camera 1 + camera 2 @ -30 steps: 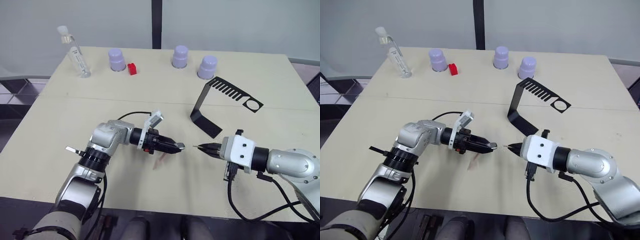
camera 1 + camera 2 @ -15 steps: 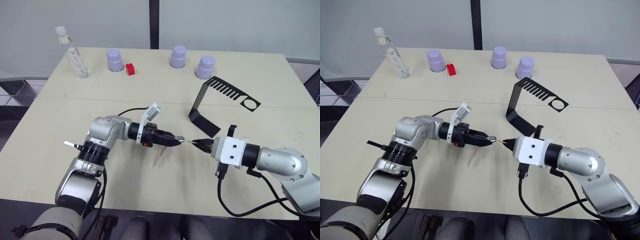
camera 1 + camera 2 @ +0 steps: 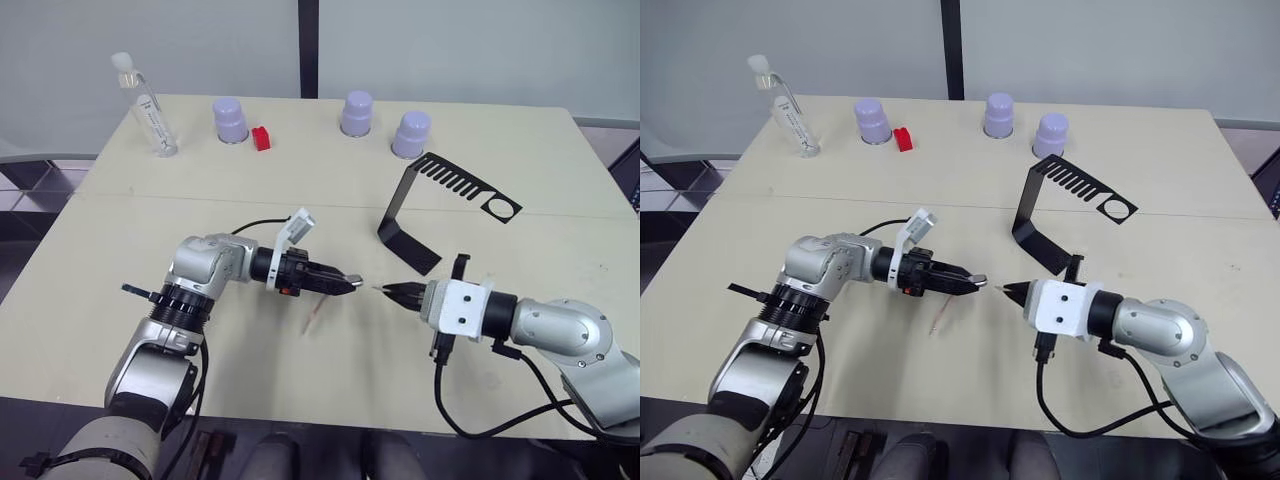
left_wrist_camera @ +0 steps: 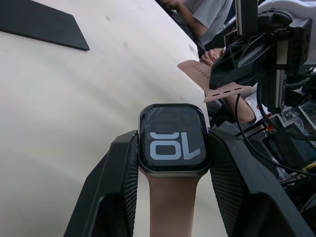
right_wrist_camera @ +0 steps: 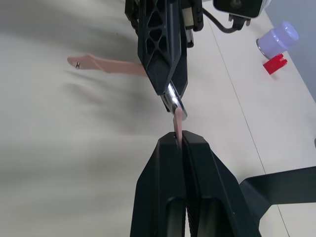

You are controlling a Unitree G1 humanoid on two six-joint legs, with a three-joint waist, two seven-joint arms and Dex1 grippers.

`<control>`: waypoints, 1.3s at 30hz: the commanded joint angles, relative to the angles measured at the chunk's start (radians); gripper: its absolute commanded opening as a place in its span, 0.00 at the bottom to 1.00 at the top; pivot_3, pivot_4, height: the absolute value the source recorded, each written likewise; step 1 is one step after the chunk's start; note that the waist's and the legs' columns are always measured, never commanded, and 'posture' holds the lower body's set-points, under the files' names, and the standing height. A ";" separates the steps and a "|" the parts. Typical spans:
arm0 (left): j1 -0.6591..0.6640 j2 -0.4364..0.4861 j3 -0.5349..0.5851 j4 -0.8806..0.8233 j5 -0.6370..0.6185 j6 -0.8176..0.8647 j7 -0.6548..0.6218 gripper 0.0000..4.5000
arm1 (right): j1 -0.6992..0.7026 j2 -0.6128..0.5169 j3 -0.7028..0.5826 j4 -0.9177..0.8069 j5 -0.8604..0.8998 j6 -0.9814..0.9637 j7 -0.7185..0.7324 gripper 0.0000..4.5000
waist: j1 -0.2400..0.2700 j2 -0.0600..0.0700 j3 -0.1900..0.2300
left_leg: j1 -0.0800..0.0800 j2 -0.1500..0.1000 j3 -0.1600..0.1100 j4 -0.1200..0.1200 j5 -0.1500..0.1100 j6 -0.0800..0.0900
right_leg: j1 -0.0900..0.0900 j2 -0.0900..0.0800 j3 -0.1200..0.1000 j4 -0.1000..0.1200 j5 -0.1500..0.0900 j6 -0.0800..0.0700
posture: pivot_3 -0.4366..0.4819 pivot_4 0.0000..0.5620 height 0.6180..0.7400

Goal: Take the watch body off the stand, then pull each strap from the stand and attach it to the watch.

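Observation:
My left gripper is shut on the watch body, a small black case with pale digits on its screen. One pink-beige strap is fixed to the case and hangs down toward the table. My right gripper is shut on the other strap, held edge-on with its end just short of the watch body's free side. The two grippers face each other tip to tip above the table's middle. The black stand sits behind the right gripper, its comb arm and ring bare.
Three lilac cups, a red block and a clear bottle line the table's far side. A person sits beyond the table in the left wrist view. The table's front edge is close below both arms.
My right gripper has moved left with its strap, closing on the watch body. The left gripper has drawn back slightly to the left, still holding the watch.

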 commanded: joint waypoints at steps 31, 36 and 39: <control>-0.020 -0.004 0.036 -0.036 -0.053 0.019 0.022 0.35 | -0.036 0.026 0.006 -0.031 -0.016 0.039 0.020 0.00 | -0.001 0.000 0.000 | 0.000 -0.001 0.000 0.000 0.000 0.000 | 0.000 0.000 0.000 0.001 0.000 0.000 | 0.48 0.27 1.00; -0.022 -0.001 0.033 -0.030 -0.049 0.017 0.022 0.35 | -0.044 0.030 -0.004 -0.033 -0.009 0.051 0.019 0.00 | -0.001 0.000 0.000 | 0.000 -0.001 0.000 0.000 0.000 0.000 | 0.000 0.000 0.000 0.001 0.000 0.000 | 0.48 0.27 1.00; -0.022 -0.003 0.030 -0.026 -0.046 0.015 0.023 0.35 | -0.049 0.032 -0.006 -0.037 -0.004 0.057 0.018 0.00 | -0.001 0.000 0.000 | 0.000 -0.001 0.000 0.000 0.000 0.000 | 0.000 0.000 0.000 0.001 0.000 0.000 | 0.48 0.27 1.00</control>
